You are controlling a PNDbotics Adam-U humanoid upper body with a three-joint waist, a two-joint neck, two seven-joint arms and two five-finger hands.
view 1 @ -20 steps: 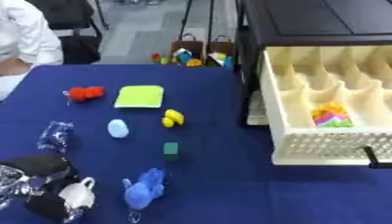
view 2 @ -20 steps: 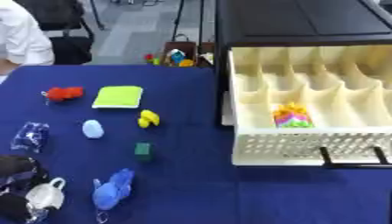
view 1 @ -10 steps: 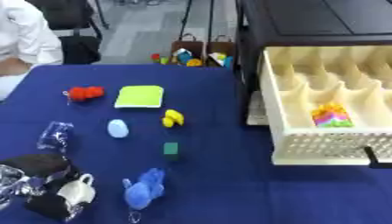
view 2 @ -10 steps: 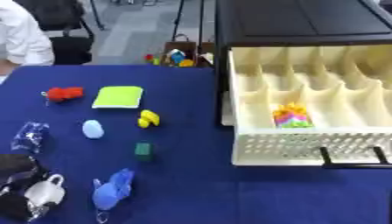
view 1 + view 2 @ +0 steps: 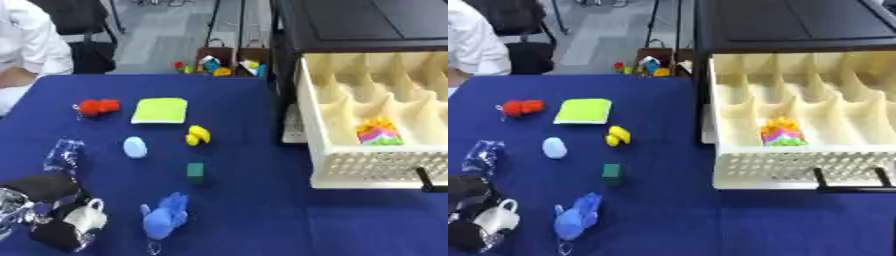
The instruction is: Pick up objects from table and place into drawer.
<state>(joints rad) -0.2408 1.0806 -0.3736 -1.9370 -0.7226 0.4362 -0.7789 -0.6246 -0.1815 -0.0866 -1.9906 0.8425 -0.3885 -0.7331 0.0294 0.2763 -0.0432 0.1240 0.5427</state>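
A dark blue cloth-covered tabletop [image 5: 236, 220] fills the lower part of both views; grey floor and a small box of mixed coloured toys [image 5: 219, 65] lie beyond its far edge.

The robot's left hand [image 5: 48, 212], black with silver parts, shows at the lower left corner of the tabletop. Its fingers are curled; a white mug with a handle, a separate object, sits at the hand. The right hand appears in neither view.

Positions relative to the left hand:
- A crumpled clear plastic piece [image 5: 66, 154] lies just beyond the hand, near it.
- A blue soft toy figure [image 5: 164, 216] lies just to the right of the hand, apart from it.
- A small dark green cube [image 5: 196, 171] lies to the right and farther out.
- A pale blue oval object [image 5: 135, 147] lies beyond the hand, slightly right.
- A small yellow curved toy [image 5: 198, 135] lies beyond the green cube.
- A flat yellow-green square pad [image 5: 161, 110] and a small red toy [image 5: 97, 107] lie well beyond the hand, side by side, near the far edge.

A cream plastic drawer [image 5: 798, 175] with partitioned compartments stands pulled open from a black cabinet [image 5: 789, 25], well to the right of the hand. One compartment holds a multicoloured small object [image 5: 782, 133]. A black handle [image 5: 850, 180] is fixed to the perforated front of the drawer.
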